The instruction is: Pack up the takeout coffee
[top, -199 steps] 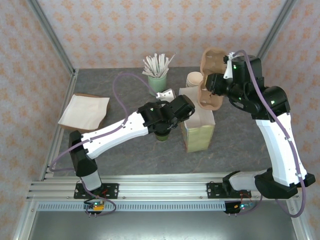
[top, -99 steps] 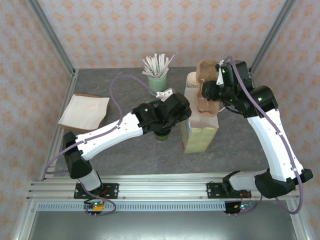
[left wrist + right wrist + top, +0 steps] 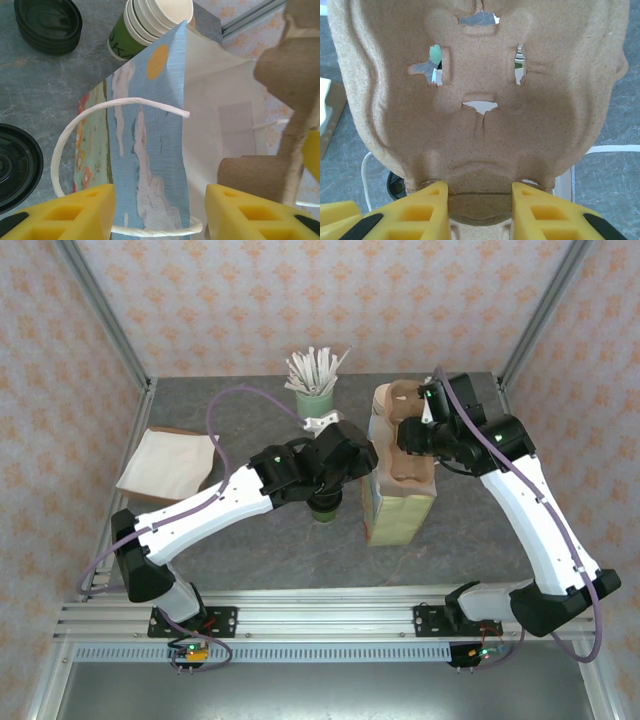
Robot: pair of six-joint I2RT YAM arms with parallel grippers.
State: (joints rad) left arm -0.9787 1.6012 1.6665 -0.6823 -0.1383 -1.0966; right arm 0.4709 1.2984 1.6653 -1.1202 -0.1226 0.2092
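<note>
The takeout coffee point(image 3: 323, 508), a green cup with a black lid point(image 3: 15, 165), stands on the table just left of the paper bag point(image 3: 400, 515), under my left arm. My left gripper point(image 3: 358, 462) is open at the bag's left rim. In the left wrist view its yellow jaws straddle the bag's blue side point(image 3: 155, 125) and white handle point(image 3: 120, 102) without pressing them. My right gripper point(image 3: 408, 435) is shut on a brown pulp cup carrier point(image 3: 480, 100), pinching the narrow middle between its two pockets. The carrier point(image 3: 405, 455) is held just over the bag's open mouth.
A stack of lidless green cups point(image 3: 150, 25) stands behind the bag, and a stack of black lids point(image 3: 47, 25) lies to their left. A pale green mug of white sticks point(image 3: 314, 400) is at the back. Napkins point(image 3: 168, 462) lie at the left.
My right arm has carried the carrier left and down to just over the bag's mouth. My left gripper's jaws have widened and its arm has shifted slightly left.
</note>
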